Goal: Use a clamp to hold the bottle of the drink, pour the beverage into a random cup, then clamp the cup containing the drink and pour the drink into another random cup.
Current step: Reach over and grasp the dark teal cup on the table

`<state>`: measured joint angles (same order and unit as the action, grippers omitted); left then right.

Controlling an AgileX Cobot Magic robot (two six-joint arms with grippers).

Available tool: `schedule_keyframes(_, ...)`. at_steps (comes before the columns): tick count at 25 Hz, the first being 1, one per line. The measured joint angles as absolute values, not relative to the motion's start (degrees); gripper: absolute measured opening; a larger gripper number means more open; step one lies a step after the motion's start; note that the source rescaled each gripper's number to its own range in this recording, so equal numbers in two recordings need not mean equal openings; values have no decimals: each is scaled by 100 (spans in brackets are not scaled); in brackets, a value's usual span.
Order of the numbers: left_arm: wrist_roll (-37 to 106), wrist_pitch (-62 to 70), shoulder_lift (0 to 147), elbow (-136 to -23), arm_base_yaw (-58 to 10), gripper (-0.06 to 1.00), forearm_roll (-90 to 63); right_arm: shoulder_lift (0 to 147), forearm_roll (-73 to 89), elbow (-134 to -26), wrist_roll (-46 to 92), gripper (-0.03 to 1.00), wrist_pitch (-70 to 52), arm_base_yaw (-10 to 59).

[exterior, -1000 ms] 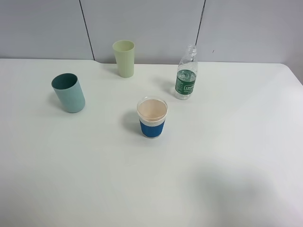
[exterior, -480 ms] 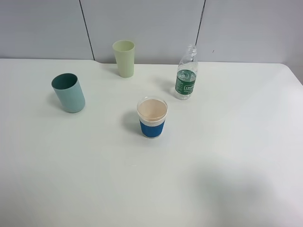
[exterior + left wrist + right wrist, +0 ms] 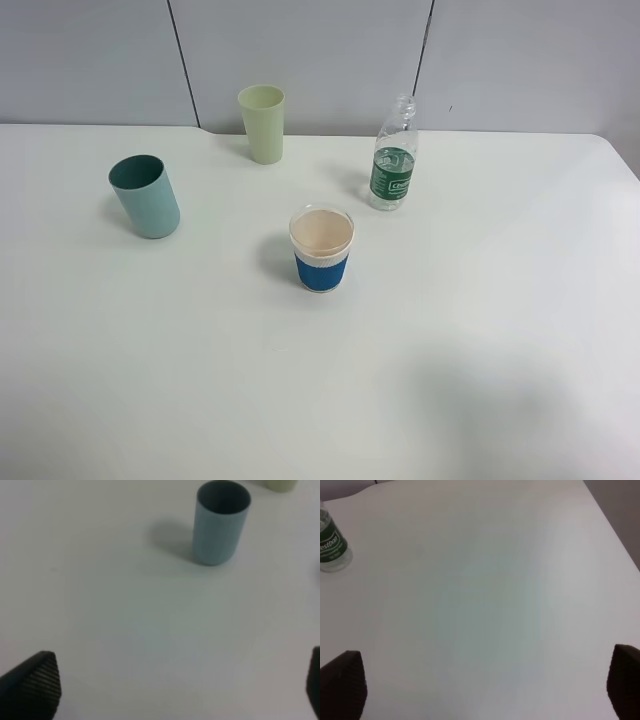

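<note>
Clearly, left fingers [image 3: 31, 685] and right fingers [image 3: 341, 682] spread wide, gripping nothing.

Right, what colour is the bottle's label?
Dark green with white lettering, on the bottle; exterior high view shows it best.

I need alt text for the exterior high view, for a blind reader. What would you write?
A white table holds a green-labelled bottle at the back right, a pale green cup at the back, a teal cup on the left and a blue-sleeved paper cup in the middle, standing apart. No arm is in view.
</note>
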<state>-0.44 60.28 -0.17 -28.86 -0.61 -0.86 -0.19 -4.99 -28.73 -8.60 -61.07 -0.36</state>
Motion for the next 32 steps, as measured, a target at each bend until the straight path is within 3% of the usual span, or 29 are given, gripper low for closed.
schedule_keyframes(32,-277,6028,-17,-2886,-61,100,109,-19,-499,-2873,-860,100,-6107,-36)
